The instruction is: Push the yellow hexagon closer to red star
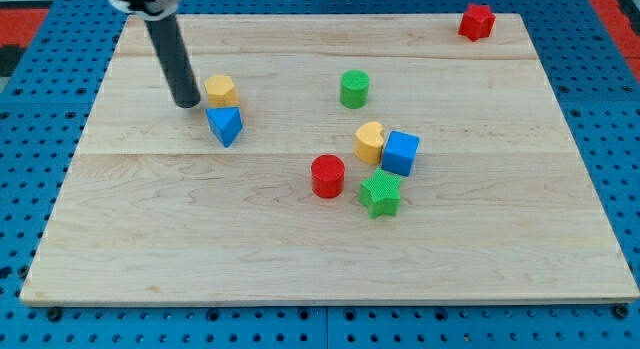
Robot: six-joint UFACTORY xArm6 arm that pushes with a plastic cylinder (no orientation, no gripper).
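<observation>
The yellow hexagon (220, 89) sits at the board's ten o'clock, with the tip (187, 103) close at its nine o'clock, apparently placed to shove it toward the red star (477, 21) at one o'clock. The rod grips nothing. A blue triangle (226, 125) lies just below.

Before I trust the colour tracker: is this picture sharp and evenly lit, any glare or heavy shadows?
Camera view: sharp and evenly lit; no glare on the pale wooden board; only soft, short shadows under blocks such as the red cylinder; my tip, left of the yellow hexagon, is crisp.
</observation>
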